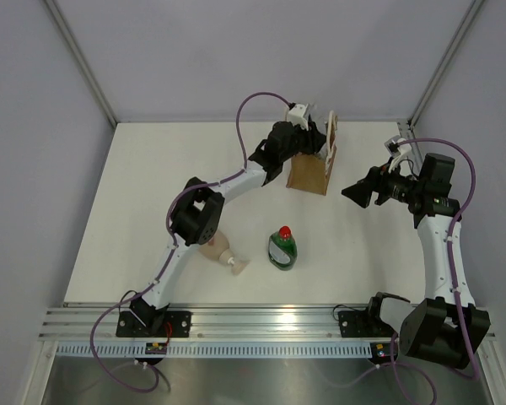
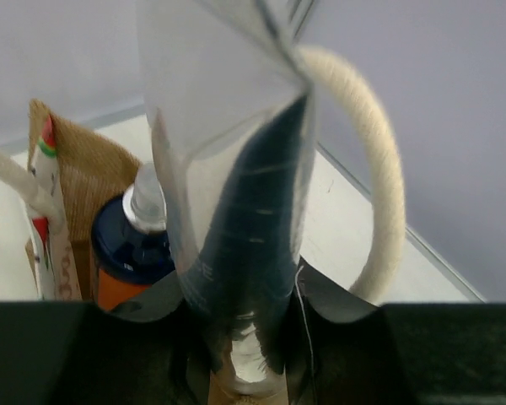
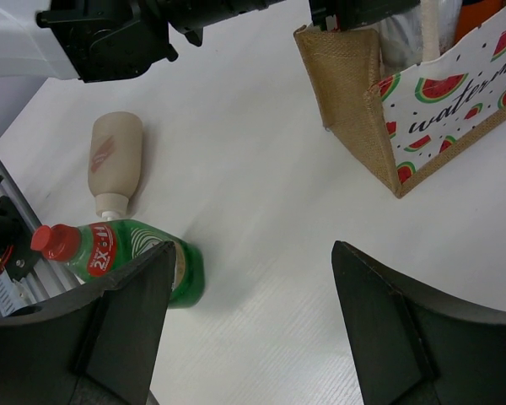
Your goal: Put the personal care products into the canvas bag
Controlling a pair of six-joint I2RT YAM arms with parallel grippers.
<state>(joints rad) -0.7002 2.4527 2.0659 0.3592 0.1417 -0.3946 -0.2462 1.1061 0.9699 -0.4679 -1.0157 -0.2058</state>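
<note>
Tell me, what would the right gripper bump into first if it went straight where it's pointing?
Probably just the bare table. The open right gripper aims down at the white surface between the green bottle and the canvas bag, touching neither. Depth is hard to judge, though.

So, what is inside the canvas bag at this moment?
The orange bottle with blue cap stands inside the canvas bag. The left gripper holds the silver-white squeeze tube at its mouth. The tube and the walls cover the bottom.
</note>
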